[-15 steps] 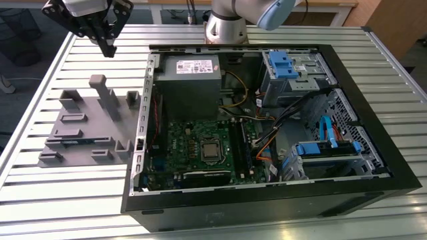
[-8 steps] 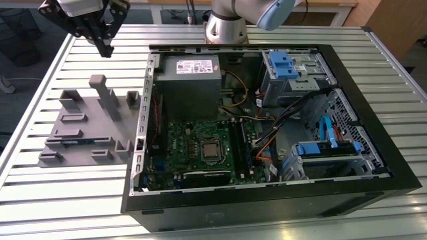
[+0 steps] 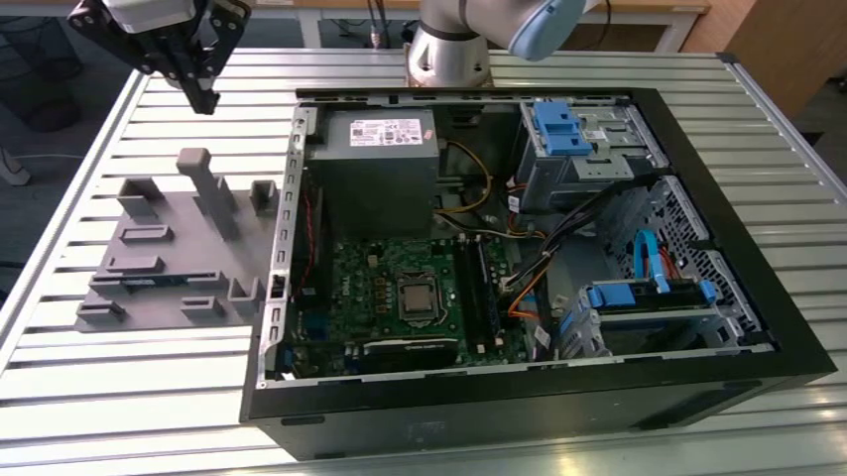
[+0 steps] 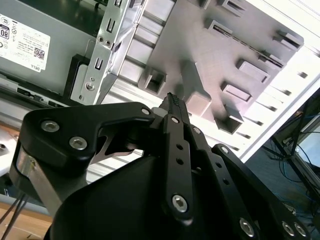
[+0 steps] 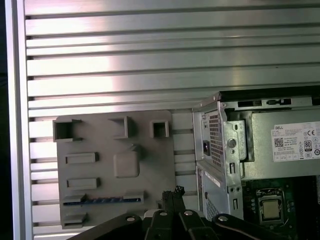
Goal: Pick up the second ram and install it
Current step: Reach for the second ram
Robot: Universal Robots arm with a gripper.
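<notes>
- Your claw (image 3: 205, 99) is pinched narrow with nothing in it. I'd spread it before you go down, otherwise the tips will just land on top of the board.
- The ram stick (image 5: 102, 200) is standing on edge in the long slot of the grey holder (image 5: 150, 165), along the holder's edge farthest from the arm's base.
- The claw hangs well above the holder and isn't touching anything. In the first wrist view the tips sit off one end of the stick, by the holder's side that faces the computer case (image 3: 530, 397).
- To do this well, slide over until you're above the middle of the stick, and turn the wrist so the pads close on its two flat faces.
- Come down straight, grip it lightly, and don't knock the holder's taller posts.
</notes>
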